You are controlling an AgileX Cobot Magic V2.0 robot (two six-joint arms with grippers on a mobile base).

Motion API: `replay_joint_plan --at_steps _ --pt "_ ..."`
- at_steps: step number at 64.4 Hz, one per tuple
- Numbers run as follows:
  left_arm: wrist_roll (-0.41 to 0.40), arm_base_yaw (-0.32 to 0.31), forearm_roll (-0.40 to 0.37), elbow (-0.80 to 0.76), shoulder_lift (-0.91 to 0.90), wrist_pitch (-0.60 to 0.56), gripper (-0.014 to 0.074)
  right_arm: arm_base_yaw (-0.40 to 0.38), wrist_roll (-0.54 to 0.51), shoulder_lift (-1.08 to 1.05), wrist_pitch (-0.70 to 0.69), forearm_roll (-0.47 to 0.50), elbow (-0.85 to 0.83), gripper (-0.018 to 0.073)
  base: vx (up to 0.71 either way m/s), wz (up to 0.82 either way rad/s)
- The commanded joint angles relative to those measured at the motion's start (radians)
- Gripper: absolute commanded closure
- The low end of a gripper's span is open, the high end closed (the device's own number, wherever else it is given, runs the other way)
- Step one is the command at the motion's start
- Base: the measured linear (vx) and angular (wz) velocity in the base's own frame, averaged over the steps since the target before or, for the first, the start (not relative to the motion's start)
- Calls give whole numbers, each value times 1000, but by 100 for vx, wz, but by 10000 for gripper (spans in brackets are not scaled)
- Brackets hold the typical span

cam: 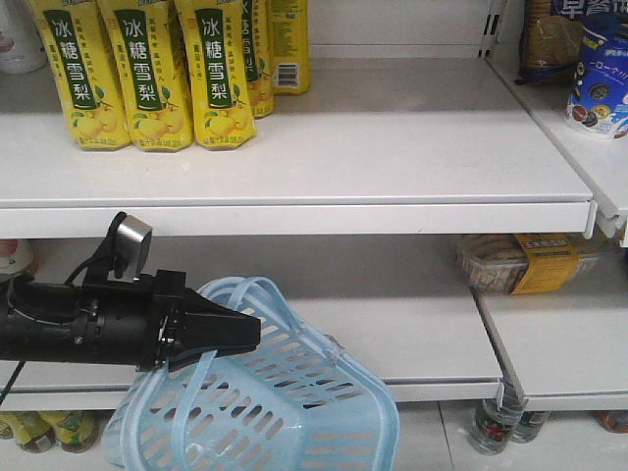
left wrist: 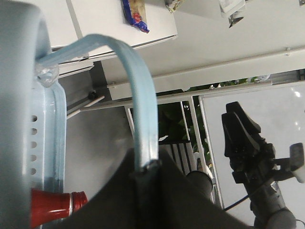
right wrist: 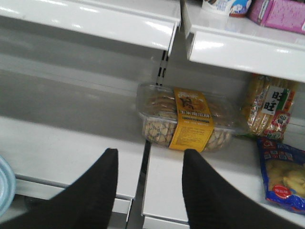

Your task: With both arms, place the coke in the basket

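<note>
Clamped in the left gripper [cam: 235, 334] is the basket [cam: 294, 412] handle, coke [left wrist: 52, 206] already seen inside; right gripper [right wrist: 147, 183] is held open, empty — pretty much done.

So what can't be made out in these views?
- Red coke can: left wrist view shows only its top; the left claw and the frame's bottom edge hide the rest.
- Pale blue slotted plastic basket: bottom cut off in the front view.
- Right claw: finger bases past the frame's bottom edge in its own view.
</note>
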Motion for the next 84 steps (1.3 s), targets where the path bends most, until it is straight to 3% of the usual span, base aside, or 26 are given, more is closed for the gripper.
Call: replay_joint_plan --at_steps 1,10,21,36,84 --pt "2 0 -147 -30 -36 51 603 -7 -5 15 -161 18 19 238 0 0" --pt "2 0 -147 -30 -36 51 603 -7 -4 15 -240 22 39 239 0 0" --pt "2 0 -147 -30 -36 51 603 -7 -4 15 -231 40 39 293 0 0" --pt "2 0 -147 -30 -36 51 603 -7 -4 15 -217 40 39 578 0 0" --pt "2 0 -147 -30 -36 51 603 -7 -4 15 -219 41 39 568 0 0"
